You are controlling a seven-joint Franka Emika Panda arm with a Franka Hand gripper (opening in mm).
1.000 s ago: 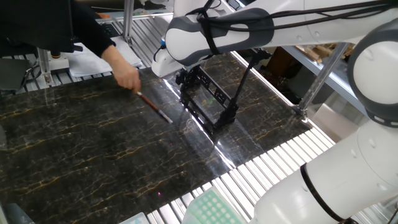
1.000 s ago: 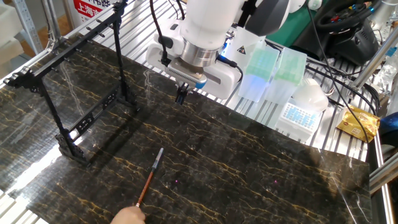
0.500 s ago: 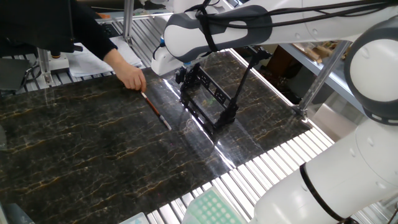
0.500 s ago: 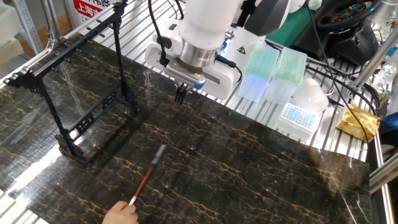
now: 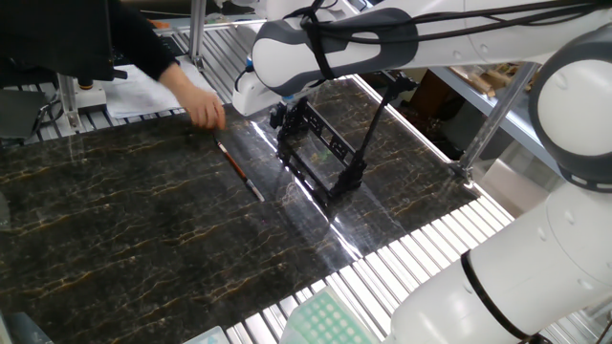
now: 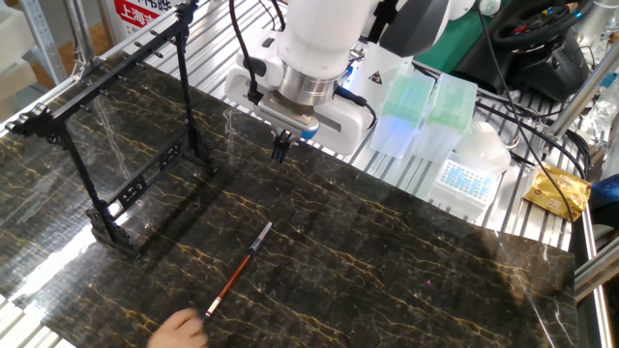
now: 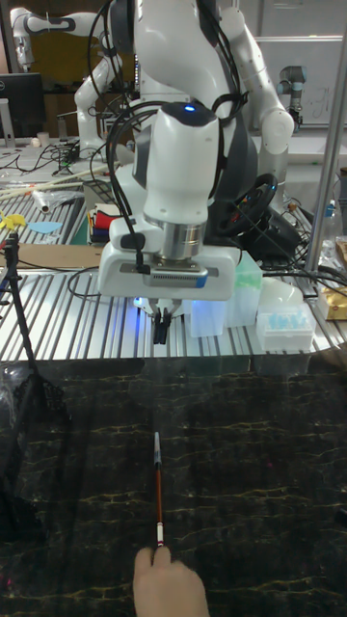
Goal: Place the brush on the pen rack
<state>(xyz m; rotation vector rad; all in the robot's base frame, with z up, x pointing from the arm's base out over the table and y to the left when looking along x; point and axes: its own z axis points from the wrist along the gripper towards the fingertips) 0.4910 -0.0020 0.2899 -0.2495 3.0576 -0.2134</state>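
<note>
From the tall view, a person's hand (image 7: 169, 583) is sitting at six o'clock, touching the pale end of the brush (image 7: 158, 487) lying flat on the dark counter (image 7: 260, 463). At twelve, the gripper (image 7: 161, 328) is hanging empty, fingers pressed together. Grasping hasn't begun; it needs to spread and descend. The pen rack (image 6: 116, 145) is standing at nine; the hand is in the way.
</note>
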